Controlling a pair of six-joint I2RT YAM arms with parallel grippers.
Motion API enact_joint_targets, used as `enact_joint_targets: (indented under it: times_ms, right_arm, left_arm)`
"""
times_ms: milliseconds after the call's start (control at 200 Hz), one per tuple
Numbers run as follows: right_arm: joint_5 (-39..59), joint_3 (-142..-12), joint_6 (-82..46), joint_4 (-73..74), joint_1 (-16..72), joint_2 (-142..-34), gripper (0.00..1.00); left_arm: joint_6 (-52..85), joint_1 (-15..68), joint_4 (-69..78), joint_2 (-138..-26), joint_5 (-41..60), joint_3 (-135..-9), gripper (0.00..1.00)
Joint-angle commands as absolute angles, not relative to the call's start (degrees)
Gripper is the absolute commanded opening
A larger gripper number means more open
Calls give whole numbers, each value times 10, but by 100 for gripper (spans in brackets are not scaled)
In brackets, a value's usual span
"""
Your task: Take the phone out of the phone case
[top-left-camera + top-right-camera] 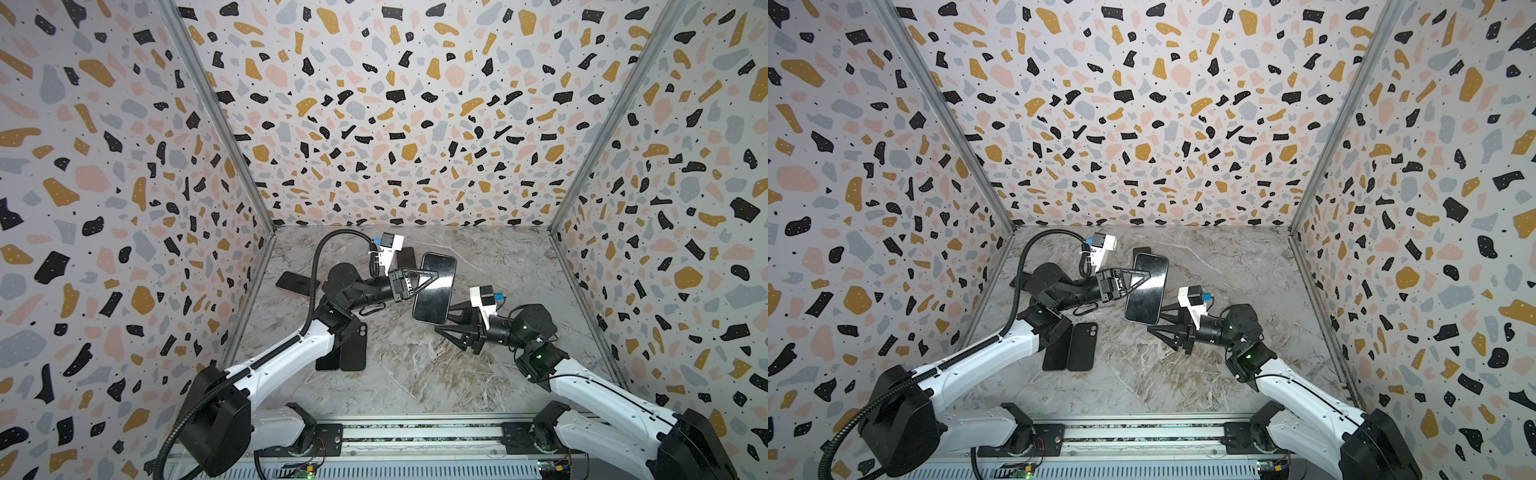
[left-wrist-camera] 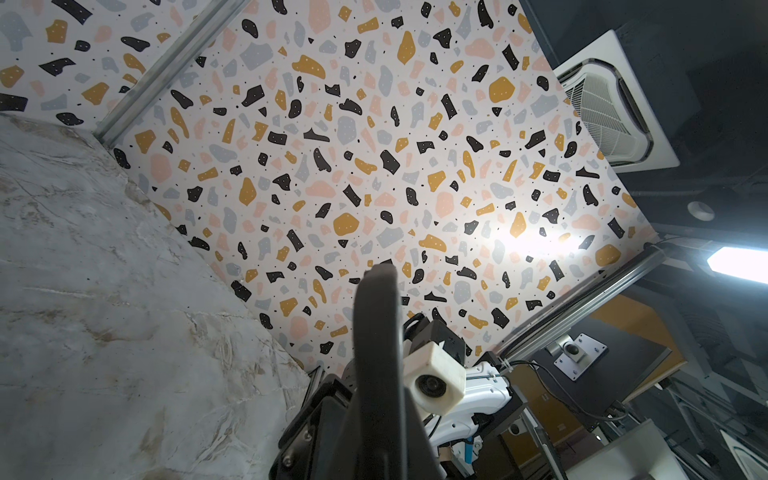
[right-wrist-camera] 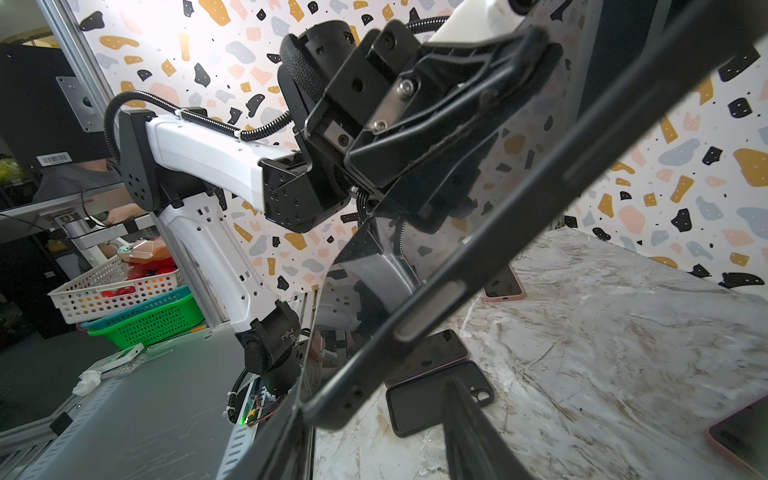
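Note:
A large phone (image 1: pixel 434 291) (image 1: pixel 1147 291) with a glossy black screen sits in a dark phone case (image 3: pixel 457 297) and hangs tilted above the marble table in both top views. My left gripper (image 1: pixel 434 275) (image 1: pixel 1148 275) is shut on it mid-length, one finger across the screen. In the left wrist view the cased phone (image 2: pixel 378 328) shows edge-on between the jaws of the left gripper (image 2: pixel 376 399). My right gripper (image 1: pixel 446 319) (image 1: pixel 1154 319) (image 3: pixel 374 432) is open at the phone's lower end, and that bottom corner lies between its fingers.
Two dark phones (image 1: pixel 353 347) (image 1: pixel 328 359) lie side by side under the left arm. Another dark phone (image 1: pixel 297 283) lies at the far left, and one more (image 1: pixel 405 259) behind the left gripper. The phone behind the left gripper has a pink case. Patterned walls enclose three sides.

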State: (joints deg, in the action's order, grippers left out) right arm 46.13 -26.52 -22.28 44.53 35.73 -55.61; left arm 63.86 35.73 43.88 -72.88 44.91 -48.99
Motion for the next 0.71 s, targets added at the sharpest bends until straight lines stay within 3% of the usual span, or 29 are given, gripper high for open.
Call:
enact_joint_targets:
  times_ms: [0,701]
  right_arm:
    - [443,-287,-243,467,346,-565,51]
    - [446,-269,-302,509,320,-560,40]
  left_arm:
    - [633,377,496,-714,473,-493,0]
    - [622,398,493,-716,445,-480,0]
